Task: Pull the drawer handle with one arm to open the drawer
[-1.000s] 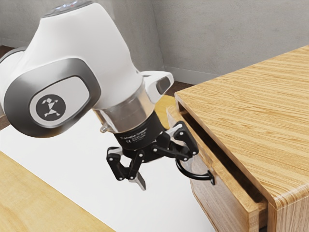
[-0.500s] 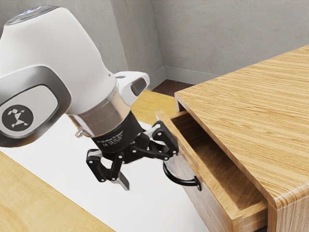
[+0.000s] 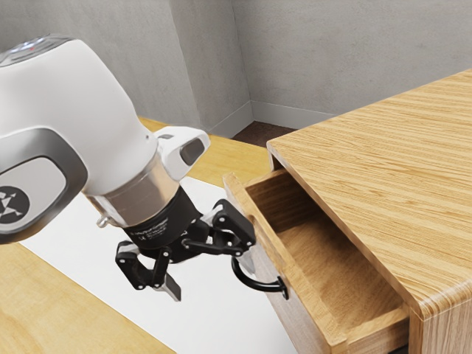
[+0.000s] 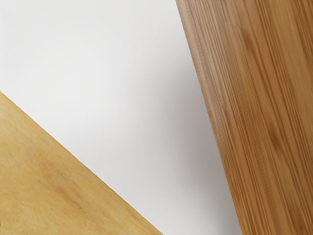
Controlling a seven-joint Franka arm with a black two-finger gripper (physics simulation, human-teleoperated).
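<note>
Plain simulated room, grey walls, skirting board, wooden cabinet

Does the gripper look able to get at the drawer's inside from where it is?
Probably yes: the drawer stands well open, its inside uncovered at the front, and the open gripper sits right by the handle.

Exterior view: near, beside the arm, facing the drawer. Wrist view: close, downward; both share the white surface.

Wooden drawer standing open, black curved handle on its front
</note>
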